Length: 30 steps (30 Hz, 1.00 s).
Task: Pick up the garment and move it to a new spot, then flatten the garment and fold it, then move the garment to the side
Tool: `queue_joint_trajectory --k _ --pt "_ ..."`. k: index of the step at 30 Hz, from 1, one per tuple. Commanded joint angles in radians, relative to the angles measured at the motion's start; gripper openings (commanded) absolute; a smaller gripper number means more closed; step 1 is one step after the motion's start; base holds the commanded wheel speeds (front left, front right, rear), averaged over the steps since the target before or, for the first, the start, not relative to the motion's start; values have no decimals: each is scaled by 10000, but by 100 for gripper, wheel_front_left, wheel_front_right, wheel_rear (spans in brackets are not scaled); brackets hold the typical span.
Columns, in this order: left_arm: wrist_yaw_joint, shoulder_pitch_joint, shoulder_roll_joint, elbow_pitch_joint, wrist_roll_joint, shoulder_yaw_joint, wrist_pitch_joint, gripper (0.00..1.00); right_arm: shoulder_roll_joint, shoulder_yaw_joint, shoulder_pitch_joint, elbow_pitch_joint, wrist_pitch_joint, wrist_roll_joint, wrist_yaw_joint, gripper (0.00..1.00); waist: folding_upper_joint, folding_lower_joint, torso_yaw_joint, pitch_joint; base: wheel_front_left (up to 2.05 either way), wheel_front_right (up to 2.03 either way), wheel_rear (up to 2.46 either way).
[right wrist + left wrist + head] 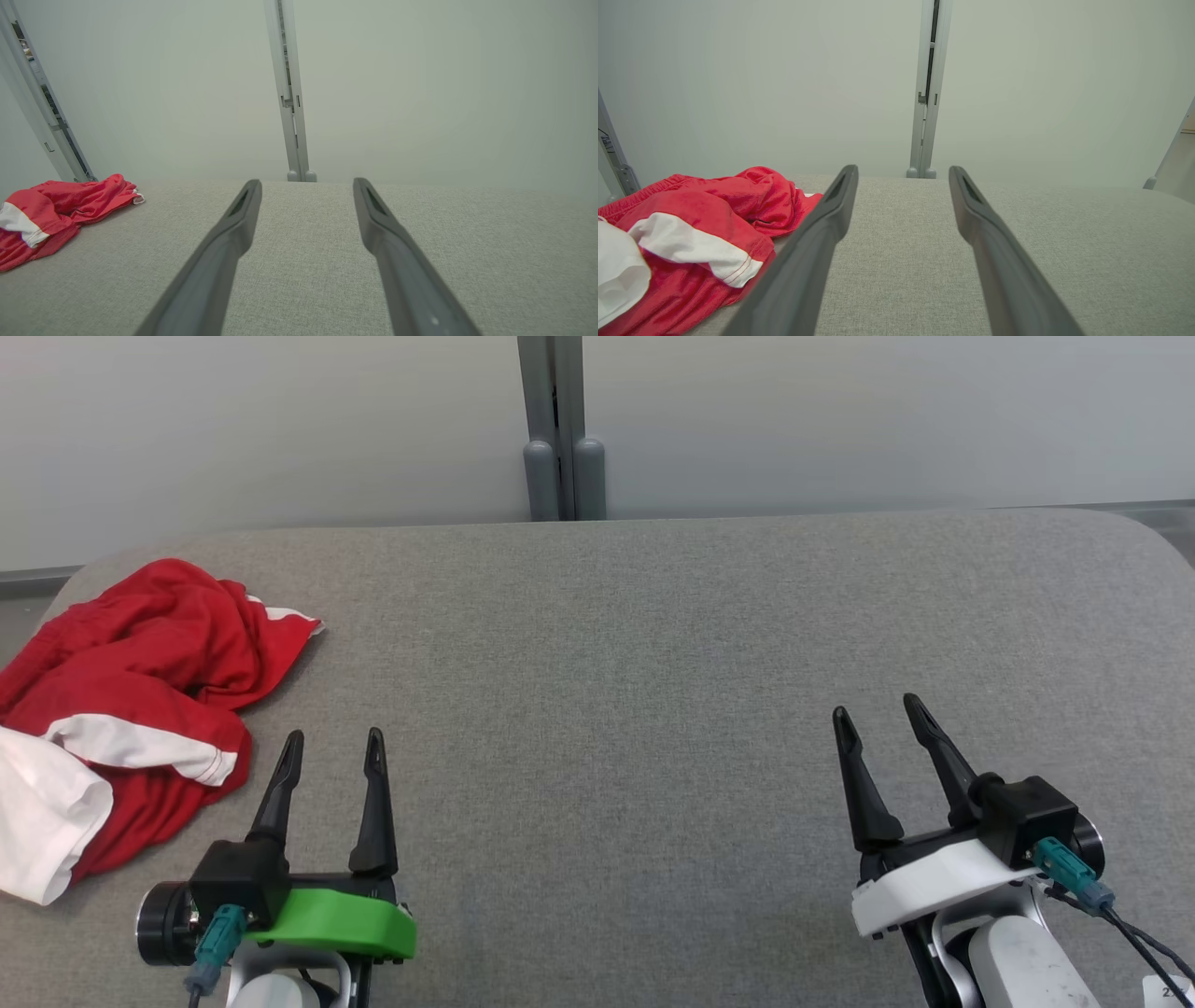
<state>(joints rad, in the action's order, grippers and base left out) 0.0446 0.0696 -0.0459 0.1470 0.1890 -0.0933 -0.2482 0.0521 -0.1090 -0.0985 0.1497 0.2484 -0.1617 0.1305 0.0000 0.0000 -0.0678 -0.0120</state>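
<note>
Tabletop [597, 663] — garment [140, 681] beside left end effector [334, 739]

Left gripper [334, 735]: two long black tapered fingers [803, 261] with a narrow slot near each tip, mounted on a boxy black block with a bright green plastic cover [341, 922] underneath. A teal plug [219, 933] pokes out the side, right by a round black motor cap [161, 924] with a silvery rim.

Right gripper [878, 706] is the same build, except it's got a white plastic cover [934, 887]. Its second teal plug [1074, 873] has a thin black cable [1144, 943] coming off it. Under that there's a pale grey forearm shell [1022, 971], kinda scuffed. There's also a small white label [1172, 989] in the corner, print too tiny to read.
</note>
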Motion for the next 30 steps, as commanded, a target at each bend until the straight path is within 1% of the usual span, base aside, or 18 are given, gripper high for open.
queue_joint_trajectory --k 1,7,16,30 --pt "43 -73 -74 19 -202 -21 -94 100 8 8 -20 20 92 232 4 100 0 0 -20 -3 0 0 0" --pt "9 -37 -77 59 -581 -119 -200 100 3 -41 -49 -41 194 570 2 100 0 0 -82 -47 0 0 0" --pt "11 76 -75 120 -385 -131 -178 100 -5 -12 -90 -97 177 437 2 100 0 0 -119 -103 0 0 0" --pt "-1 43 -75 148 -384 -130 -178 100 -9 -56 -62 -107 177 331 2 100 0 0 -159 -58 0 0 0"
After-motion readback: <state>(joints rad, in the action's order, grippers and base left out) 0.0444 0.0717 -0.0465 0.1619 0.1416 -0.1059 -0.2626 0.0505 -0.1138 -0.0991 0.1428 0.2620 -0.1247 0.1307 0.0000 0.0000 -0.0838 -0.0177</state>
